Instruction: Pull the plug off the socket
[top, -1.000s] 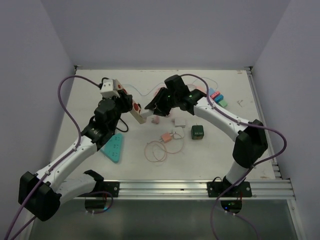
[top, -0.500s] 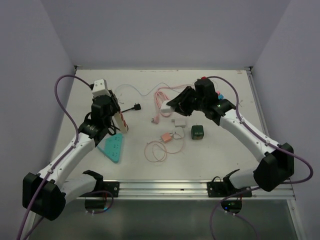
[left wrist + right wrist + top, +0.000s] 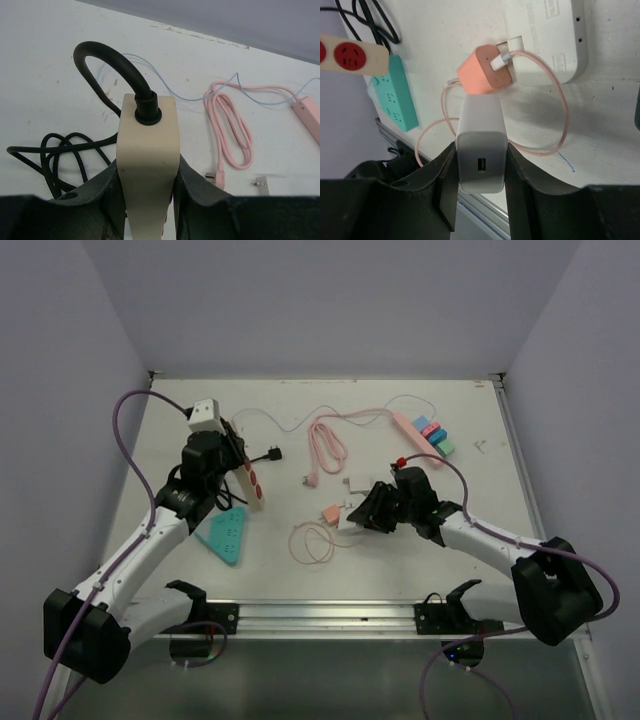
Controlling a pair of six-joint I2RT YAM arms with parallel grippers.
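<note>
At the left of the overhead frame, the cream power strip (image 3: 254, 481) with its red sockets is gripped by the left hand (image 3: 238, 468). On the left wrist camera the strip's end is seen pinched tight between the two dark fingers (image 3: 110, 192), one on each long side. The thick black cord (image 3: 107, 65) is seen arching out of the end cap and dropping to a loose tangle at the lower left of that frame. The cord's own black plug (image 3: 272, 453) is lying on the table (image 3: 470, 410) just right of the strip, apart from it.

Over at the lower centre of the overhead frame, the right hand (image 3: 481, 187) is closed on the white USB charger (image 3: 481, 132). The charger's body is squeezed between both fingers, its USB port turned toward the wrist camera. This plug is out of the socket and held well apart from the cream strip, down over the near part of the table.

Just beyond the charger an orange charger cube (image 3: 485, 70) is seen, with a white connector pushed into it and a thin pink cable (image 3: 557, 125) looping away. Whether the two chargers touch cannot be told. A flat white adapter (image 3: 562, 35) is lying at the upper right of that frame and a teal power strip (image 3: 400, 92) at the left. Further back, a coiled pink cable (image 3: 328, 445) and a pink power strip (image 3: 412, 428) are laid on the table.
</note>
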